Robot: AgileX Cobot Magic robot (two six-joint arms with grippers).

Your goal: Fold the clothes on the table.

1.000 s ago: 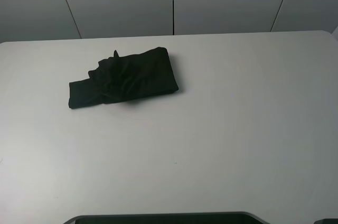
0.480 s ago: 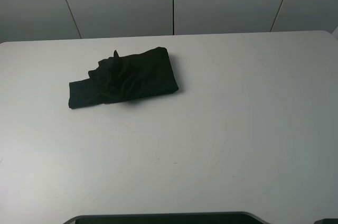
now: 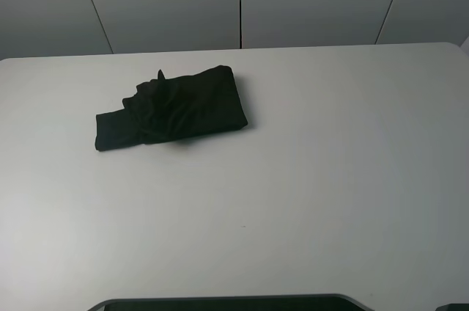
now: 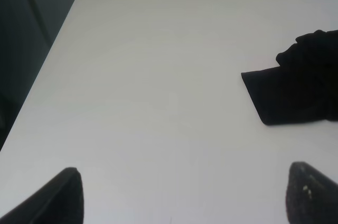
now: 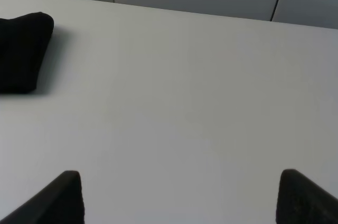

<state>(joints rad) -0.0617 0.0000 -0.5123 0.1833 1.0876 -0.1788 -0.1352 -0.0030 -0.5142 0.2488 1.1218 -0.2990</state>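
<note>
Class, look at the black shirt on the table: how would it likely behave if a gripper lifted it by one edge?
The shirt looks soft: its top is rumpled into creases, so it would probably droop, not stay flat. Lying in loose layers, it would likely unfold when lifted. On the smooth table it may slide if pushed.

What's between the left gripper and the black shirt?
Nothing: in the left wrist view only bare table separates the open left gripper from the shirt.

Behind the surface you see grey wall panels [image 3: 168, 3], split by thin dark seams; some seams run straight up, others lean. At the near edge of the high view you see a dark curved strip [image 3: 227, 302]; you cannot tell what it is.
</note>
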